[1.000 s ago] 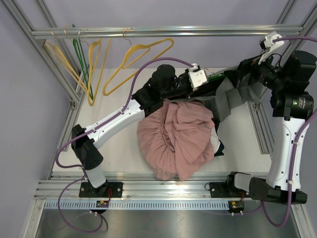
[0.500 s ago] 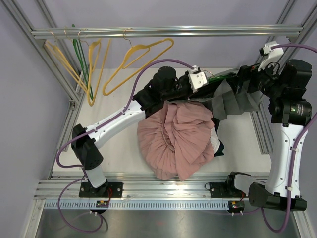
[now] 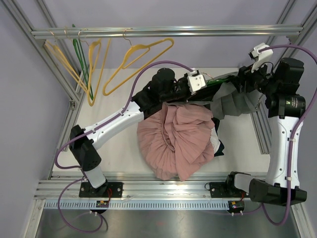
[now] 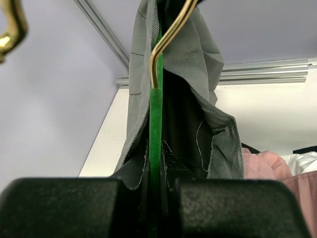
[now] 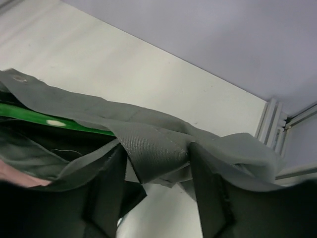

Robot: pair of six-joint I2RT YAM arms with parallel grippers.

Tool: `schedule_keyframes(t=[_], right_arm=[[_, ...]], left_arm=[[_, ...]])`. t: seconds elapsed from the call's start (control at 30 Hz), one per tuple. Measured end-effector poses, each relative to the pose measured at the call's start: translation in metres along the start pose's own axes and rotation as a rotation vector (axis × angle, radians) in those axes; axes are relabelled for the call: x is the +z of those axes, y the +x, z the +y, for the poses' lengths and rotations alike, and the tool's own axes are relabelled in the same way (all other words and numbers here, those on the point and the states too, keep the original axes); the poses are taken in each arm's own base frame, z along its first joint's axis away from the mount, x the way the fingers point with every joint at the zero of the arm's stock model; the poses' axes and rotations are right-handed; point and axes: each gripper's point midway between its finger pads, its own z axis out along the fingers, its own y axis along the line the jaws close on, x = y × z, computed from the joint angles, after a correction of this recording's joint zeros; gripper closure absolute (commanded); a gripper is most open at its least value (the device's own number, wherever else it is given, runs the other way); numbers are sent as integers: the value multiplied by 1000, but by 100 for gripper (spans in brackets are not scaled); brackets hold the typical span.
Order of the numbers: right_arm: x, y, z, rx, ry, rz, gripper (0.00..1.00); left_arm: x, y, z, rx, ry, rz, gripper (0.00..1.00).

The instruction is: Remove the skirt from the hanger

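Note:
The grey skirt (image 3: pixel 238 103) hangs on a green hanger (image 4: pixel 155 124) with a gold hook (image 4: pixel 169 35), held up over the back of the table. My left gripper (image 4: pixel 156 184) is shut on the hanger's green bar, the skirt (image 4: pixel 198 54) draping either side. In the top view it (image 3: pixel 212 85) sits just left of the skirt. My right gripper (image 5: pixel 156 166) stands part open astride a loose fold of the skirt (image 5: pixel 158 148). That fold touches both fingers (image 5: pixel 110 184). A strip of the hanger (image 5: pixel 44 119) shows under the cloth. From above the right gripper (image 3: pixel 243 83) is at the skirt's upper edge.
A pink pleated garment (image 3: pixel 176 139) lies heaped mid-table over dark and white clothes (image 3: pixel 217 145). Yellow hangers (image 3: pixel 141 53) and a green one (image 3: pixel 81 64) hang on the back rail (image 3: pixel 163 32). Aluminium frame posts (image 3: pixel 260 126) flank the table.
My right arm has moved lower at the skirt, and its jaws have narrowed around a fold of it. The left arm still holds the hanger in place.

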Motion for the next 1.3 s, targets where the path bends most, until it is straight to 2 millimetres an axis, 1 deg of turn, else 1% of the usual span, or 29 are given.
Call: schedule_keyframes(t=[0.03, 0.07, 0.1, 0.13, 0.17, 0.2, 0.27, 0.43, 0.67, 0.77, 0.83, 0.93, 1.0, 1.07, 1.13, 1.2, 1.27, 1.3], right_arm=[[3, 2, -2, -3, -3, 7, 48], [6, 3, -4, -8, -3, 11, 55], [9, 5, -6, -14, -4, 15, 70], [12, 6, -8, -22, -3, 18, 76], [14, 8, -11, -24, 1, 23, 81], [15, 9, -13, -26, 8, 28, 92], [17, 10, -15, -31, 17, 32, 100], [17, 8, -24, -40, 68, 31, 100], [14, 9, -42, -23, 157, 39, 100], [11, 11, -48, 8, 157, 39, 100], [9, 11, -47, 30, 123, 31, 100], [5, 8, -38, 48, 39, 1, 100], [2, 0, -26, 65, -39, -36, 100], [-1, -14, -11, 82, -118, -79, 100], [-2, -33, 7, 79, -193, -127, 100], [0, -50, 26, 57, -244, -165, 100], [4, -64, 44, 35, -285, -198, 100], [5, -74, 47, 32, -286, -222, 100]], left_arm=[[-1, -1, 0, 1, 0, 0, 100], [-1, -1, 0, 2, -1, -1, 100], [-2, -2, 0, 4, -1, -3, 100], [-4, -1, -1, 4, -1, 0, 100], [-5, 0, -2, 6, 1, 2, 100], [-7, -1, -2, 8, 1, 1, 100], [-8, 0, -3, 12, 1, 3, 100], [-11, 1, -3, 34, 1, 2, 100], [-14, 3, -4, 55, -1, -1, 100], [-16, 2, -4, 62, -7, -12, 100], [-17, 2, -5, 65, -3, -14, 100], [-18, 2, -5, 67, 3, -14, 100], [-19, 2, -3, 61, 12, -1, 100], [-21, -1, 2, 56, 11, 10, 100], [-21, -8, 11, 52, 3, 12, 100], [-21, -14, 19, 48, -7, 13, 100], [-23, -16, 29, 39, -20, 25, 100], [-26, -14, 34, 33, -27, 35, 100]])
